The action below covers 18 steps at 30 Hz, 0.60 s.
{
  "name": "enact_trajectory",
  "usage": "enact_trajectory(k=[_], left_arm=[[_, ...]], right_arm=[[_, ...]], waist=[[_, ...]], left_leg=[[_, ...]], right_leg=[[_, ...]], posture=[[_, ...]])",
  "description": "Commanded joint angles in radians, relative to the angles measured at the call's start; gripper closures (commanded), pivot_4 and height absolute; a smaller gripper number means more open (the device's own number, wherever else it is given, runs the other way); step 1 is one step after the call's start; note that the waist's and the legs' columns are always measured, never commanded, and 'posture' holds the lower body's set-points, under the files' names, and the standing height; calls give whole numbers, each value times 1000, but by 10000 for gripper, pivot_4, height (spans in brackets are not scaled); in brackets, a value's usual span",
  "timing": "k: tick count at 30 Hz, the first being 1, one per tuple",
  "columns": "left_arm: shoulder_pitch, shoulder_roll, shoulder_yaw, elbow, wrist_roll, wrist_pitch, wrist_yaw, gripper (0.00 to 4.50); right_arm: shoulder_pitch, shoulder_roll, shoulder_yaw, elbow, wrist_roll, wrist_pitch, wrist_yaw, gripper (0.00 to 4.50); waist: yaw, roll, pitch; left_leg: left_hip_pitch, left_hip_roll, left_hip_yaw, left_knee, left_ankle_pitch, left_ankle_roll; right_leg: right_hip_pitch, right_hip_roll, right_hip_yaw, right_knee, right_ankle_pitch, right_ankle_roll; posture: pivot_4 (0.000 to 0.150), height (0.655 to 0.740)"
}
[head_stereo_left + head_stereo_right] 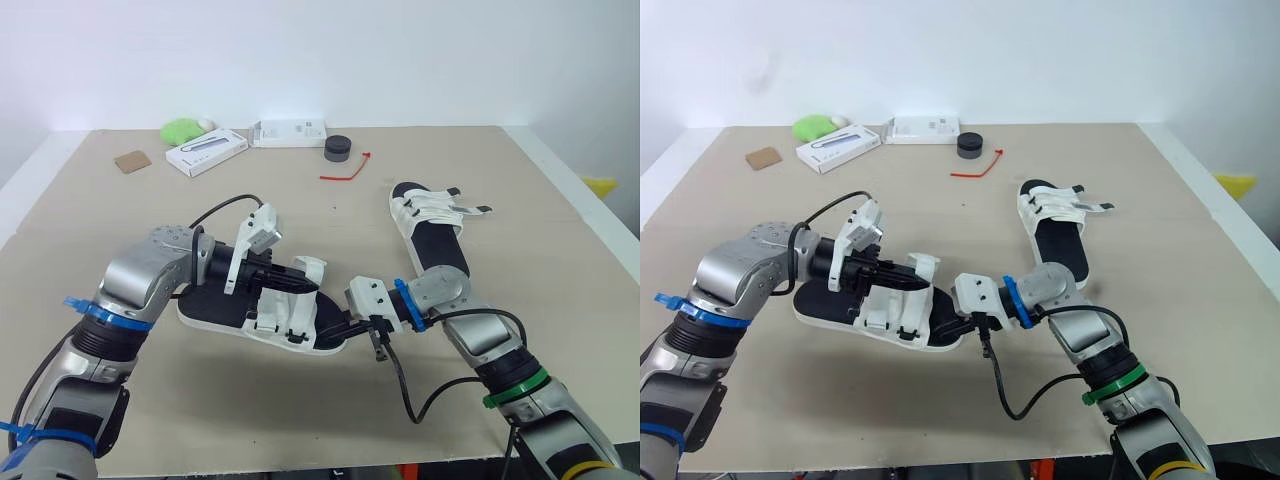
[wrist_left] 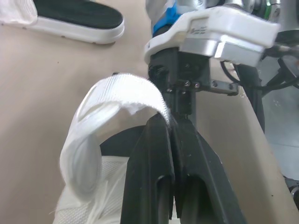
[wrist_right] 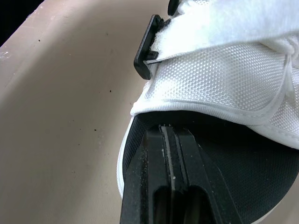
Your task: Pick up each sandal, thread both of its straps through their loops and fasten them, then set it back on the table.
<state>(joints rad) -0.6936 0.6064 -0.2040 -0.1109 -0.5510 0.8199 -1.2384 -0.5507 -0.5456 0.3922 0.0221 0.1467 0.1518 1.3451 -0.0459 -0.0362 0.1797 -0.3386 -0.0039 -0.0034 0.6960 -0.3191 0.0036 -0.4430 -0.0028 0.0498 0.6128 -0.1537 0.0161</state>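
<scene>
Strap-fastening step on the near sandal (image 1: 215, 305), lying centre-near on the surface (image 1: 300, 210): left gripper (image 2: 170, 122) pinches a curled strap (image 2: 122, 87), right gripper (image 3: 164, 130), fingers together, steadies the sandal's right end; next, likely feeding the strap through and pressing it down.

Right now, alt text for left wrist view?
The left tool, shut, pinches a white woven sandal strap curled into a loop. Behind it are the right arm's white wrist housing and a black-and-white sandal on the beige table.

No legible text, box (image 1: 206, 152) print unreadable
</scene>
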Motion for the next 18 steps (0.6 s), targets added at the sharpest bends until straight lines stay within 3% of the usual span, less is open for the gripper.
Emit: enact_trajectory(k=[1, 18], left_arm=[[23, 20, 30, -65, -22, -1, 9, 44164], [61, 30, -2, -17, 70, -153, 18, 44164]], right_arm=[[-1, -4, 6, 1, -10, -2, 0, 45000], [-4, -5, 5, -4, -9, 7, 4, 45000]], waist=[[0, 0, 0], [0, 0, 0]], left_leg=[[0, 0, 0, 0, 0, 0], [0, 0, 0, 0, 0, 0]], right_leg=[[0, 0, 0, 0, 0, 0], [0, 0, 0, 0, 0, 0]], posture=[[1500, 7400], [1500, 7400]])
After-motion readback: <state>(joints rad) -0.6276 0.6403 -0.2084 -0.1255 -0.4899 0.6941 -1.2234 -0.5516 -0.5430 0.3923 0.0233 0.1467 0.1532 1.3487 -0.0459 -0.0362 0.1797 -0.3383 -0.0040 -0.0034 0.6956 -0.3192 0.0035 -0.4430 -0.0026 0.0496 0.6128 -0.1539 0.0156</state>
